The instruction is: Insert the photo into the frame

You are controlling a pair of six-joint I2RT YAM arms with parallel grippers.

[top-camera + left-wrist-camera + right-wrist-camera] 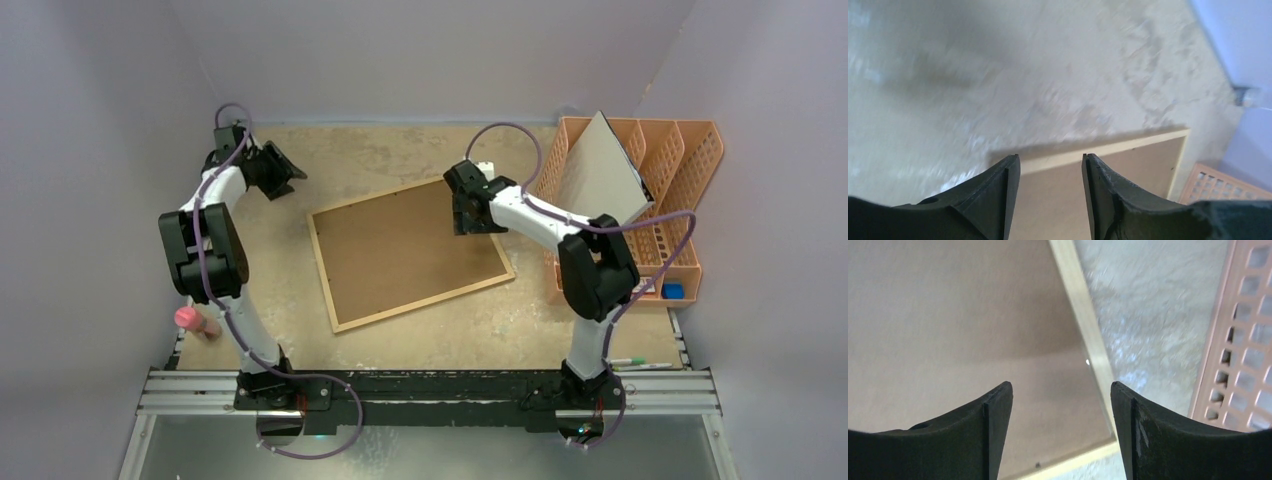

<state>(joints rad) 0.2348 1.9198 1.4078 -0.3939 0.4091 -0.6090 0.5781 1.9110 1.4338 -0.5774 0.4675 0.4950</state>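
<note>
Brown back of frame point(410, 250) faces up, probably for loading; right gripper point(1061, 388) over corner, left gripper point(1050, 160) aside, both open.

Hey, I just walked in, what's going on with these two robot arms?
Neither arm is holding anything at the moment. The frame lies flat mid-table, with brown board showing inside its light-wood rim. The right gripper hangs open over the frame's far right corner. The left gripper is open too, near the table's far left and clear of the frame. No photo is in sight. A grey-white board leans in the orange file rack on the right.
</note>
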